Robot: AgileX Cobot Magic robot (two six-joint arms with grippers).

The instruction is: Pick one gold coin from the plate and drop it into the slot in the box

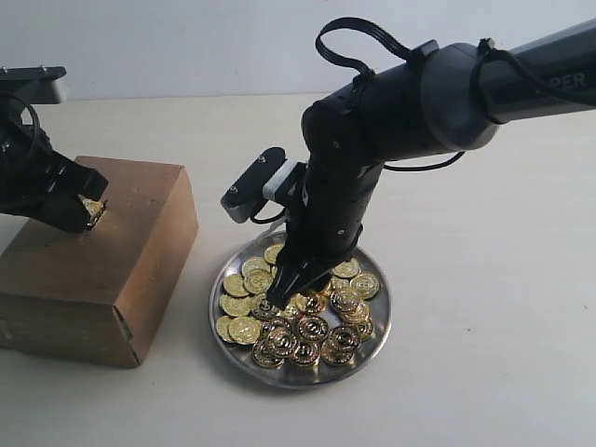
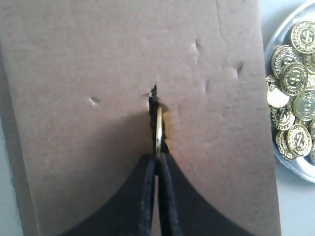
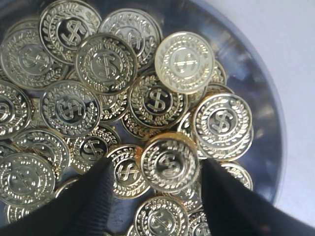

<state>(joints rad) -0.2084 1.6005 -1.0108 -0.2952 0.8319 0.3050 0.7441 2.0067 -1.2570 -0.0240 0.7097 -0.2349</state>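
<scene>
Holding gold coin [image 2: 159, 129] edge-on in left gripper [image 2: 157, 158], pinched tight, lined up with slot [image 2: 153, 93] on box [image 1: 140, 233] top, seemingly partly in. Could jam on ragged slit edge if tilted at release. Straddling flat coin [image 3: 170, 164] with right gripper [image 3: 160, 169], spread wide, over plate [image 1: 377, 328]. Could grab two, stacked tight. Box: contents hidden. Plate: coin heap [image 1: 317, 321], overlapping.

Ext cam oblique above; wrist cams close overhead; plate [image 1: 384, 321] shared.
</scene>
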